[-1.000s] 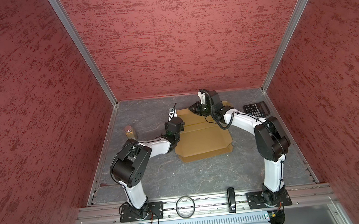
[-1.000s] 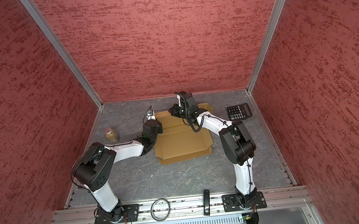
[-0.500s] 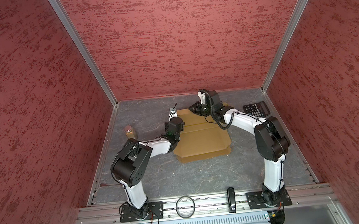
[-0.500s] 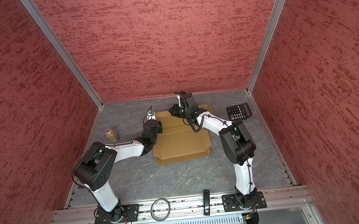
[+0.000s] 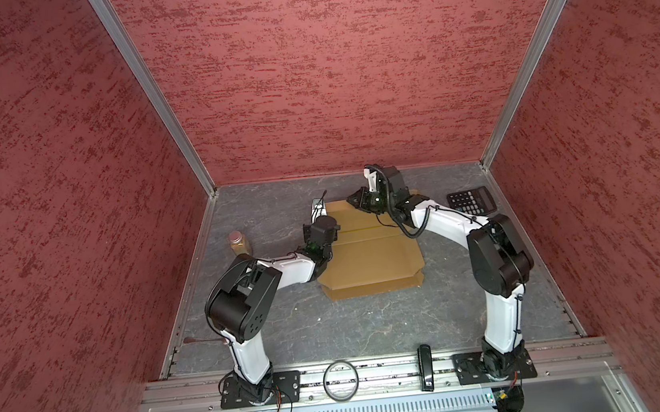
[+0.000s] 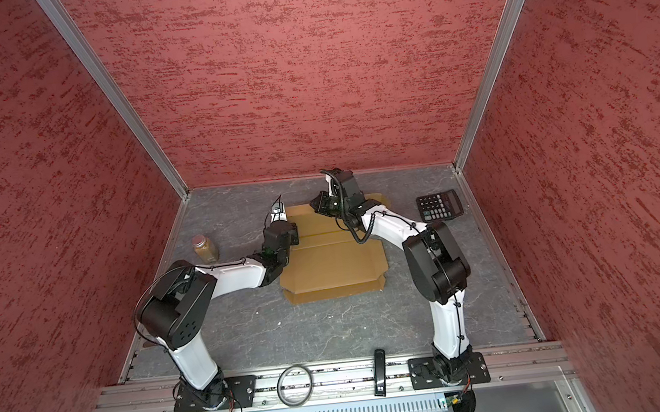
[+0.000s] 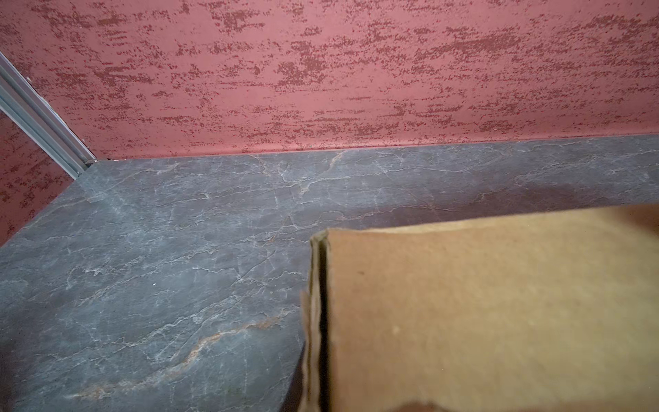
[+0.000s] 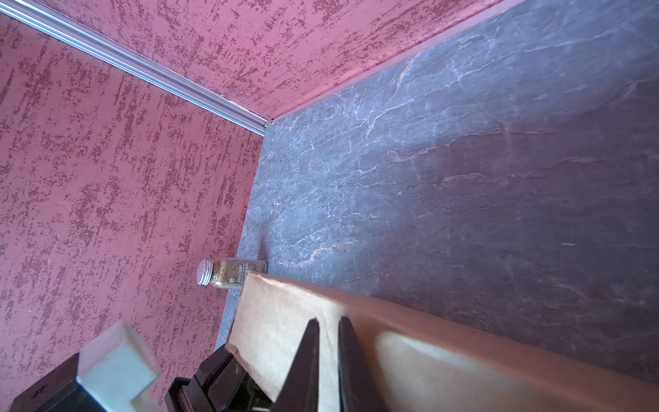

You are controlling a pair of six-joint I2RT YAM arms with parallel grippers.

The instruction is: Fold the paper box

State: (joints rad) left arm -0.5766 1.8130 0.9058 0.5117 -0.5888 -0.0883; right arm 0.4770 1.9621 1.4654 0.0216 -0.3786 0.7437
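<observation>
Although its broad middle panels lie flat, the plain brown corrugated cardboard paper box (image 5: pixel 369 255) (image 6: pixel 332 265) has a creased strip along its 6 o'clock edge. In both top views it sits a little toward 12 o'clock from the middle of the dark grey, marble-veined counter (image 5: pixel 374 327).

At the box's 9 o'clock edge is the black left pincer (image 5: pixel 321 228). Its jaws are drawn fully narrow, but the fingertips are hidden under the wrist. The left wrist view shows only a layered cardboard edge (image 7: pixel 481 321) close up, so whether board lies between the jaws cannot be told.

At the box's 12 o'clock edge is the black right pincer (image 5: pixel 355 202). The right wrist view shows its two dark fingers (image 8: pixel 306 367) almost together, with a slim gap between them. They lie over the face of a cardboard flap (image 8: pixel 271 321), and whether they pinch it cannot be told.

At 2 o'clock from the box, apart from it, lies a flat black rectangular calculator (image 5: pixel 471 202). At 9 o'clock, near the counter's side edge, stands a small glass spice jar with a silver metal lid (image 5: pixel 239 243) (image 8: pixel 231 275). Rough red textured walls (image 5: pixel 326 69) close the counter in on three sides.
</observation>
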